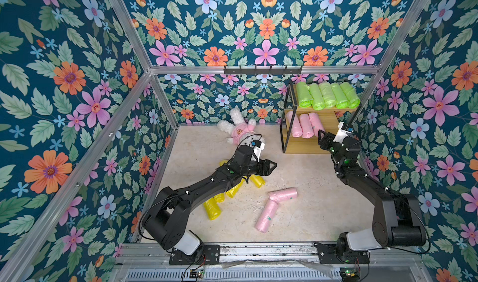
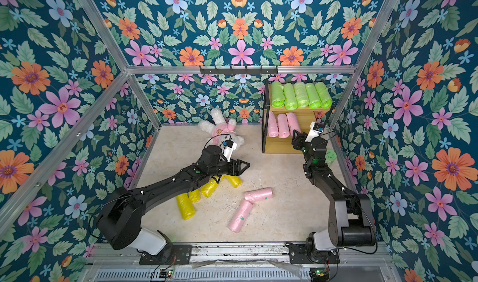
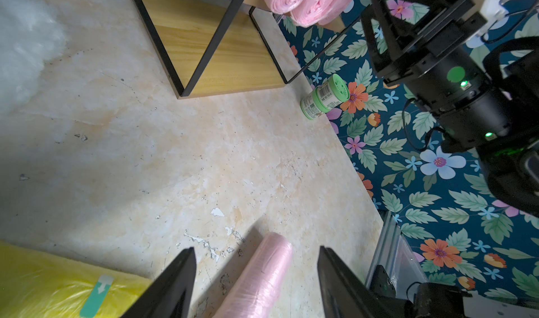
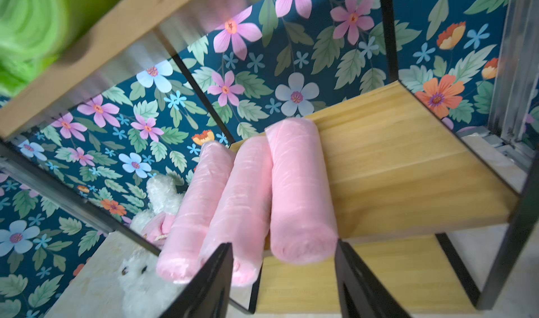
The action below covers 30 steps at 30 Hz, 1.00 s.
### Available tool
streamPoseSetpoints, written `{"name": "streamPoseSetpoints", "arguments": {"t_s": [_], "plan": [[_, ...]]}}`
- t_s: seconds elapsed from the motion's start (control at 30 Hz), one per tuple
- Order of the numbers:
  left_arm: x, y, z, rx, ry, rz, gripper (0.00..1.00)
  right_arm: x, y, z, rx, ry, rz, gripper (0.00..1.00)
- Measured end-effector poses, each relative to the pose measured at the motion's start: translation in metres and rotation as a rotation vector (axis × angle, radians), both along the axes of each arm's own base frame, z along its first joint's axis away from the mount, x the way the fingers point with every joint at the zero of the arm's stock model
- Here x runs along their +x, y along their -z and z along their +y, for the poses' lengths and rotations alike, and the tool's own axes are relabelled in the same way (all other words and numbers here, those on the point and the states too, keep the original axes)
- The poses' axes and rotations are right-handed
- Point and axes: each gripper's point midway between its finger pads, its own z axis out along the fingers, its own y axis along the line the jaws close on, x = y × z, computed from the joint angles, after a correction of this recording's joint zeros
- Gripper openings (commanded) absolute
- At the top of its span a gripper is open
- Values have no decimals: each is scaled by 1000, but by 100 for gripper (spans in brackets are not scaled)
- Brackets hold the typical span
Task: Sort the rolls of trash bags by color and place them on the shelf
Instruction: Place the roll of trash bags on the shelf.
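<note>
Currently the right fingers (image 4: pixel 210 278) stand spread at the front of the middle tier of the shelf (image 1: pixel 305 144), grasping nothing. The near end of the third pink roll (image 4: pixel 300 191) lies just beyond their tips and rests on the board under its own weight. It lies parallel to, and touching, the two other pink rolls (image 4: pixel 221 202). Laid front to back like this, the rolls leave bare board on the far side of it, free for more of the same colour.

Above the right fingers, the top tier carries five lime green rolls (image 1: pixel 327 95) packed side by side. That colour is judged complete. Below the fingers, the bottom tier is bare, presumably reserved for yellow.

The left fingers (image 3: pixel 175 281) are likewise released and empty, hovering above the desk (image 1: pixel 297 169). Ahead of and below them lies a pink roll (image 3: pixel 262 275), touching a second pink roll (image 1: pixel 267 214) at an angle. Behind them, partly under the left arm, lie the yellow rolls (image 1: pixel 212 209).

Note: the plastic is soft and crinkly, so a grasp across a roll's middle is judged safest. The plush rabbit (image 1: pixel 239 129) and the green jar (image 3: pixel 325 96) are not part of the sort.
</note>
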Motion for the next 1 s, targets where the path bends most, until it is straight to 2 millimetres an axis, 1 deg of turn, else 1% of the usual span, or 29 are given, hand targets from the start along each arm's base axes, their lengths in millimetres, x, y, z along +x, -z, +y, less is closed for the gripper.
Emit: {"name": "streamPoseSetpoints", "arguments": {"t_s": [0.1, 0.17, 0.3, 0.47, 0.8, 0.9, 1.0], "plan": [[0, 0, 0, 0, 0, 0, 71, -5, 10, 12, -2, -30, 18, 51], [0, 0, 0, 0, 0, 0, 71, -4, 14, 14, -3, -35, 22, 49], [0, -1, 0, -2, 0, -3, 71, 3, 18, 18, -4, -35, 30, 47], [-1, -5, 1, -7, -1, -9, 71, 15, 17, 20, -5, -38, 31, 43], [-1, -4, 1, -5, -1, -7, 71, 32, 15, 22, -16, -39, 28, 41], [-1, -4, 1, -5, -1, -7, 71, 34, 16, 22, -19, -39, 30, 41], [-1, -4, 1, -4, -1, -7, 71, 31, 18, 22, -19, -39, 36, 42]]}}
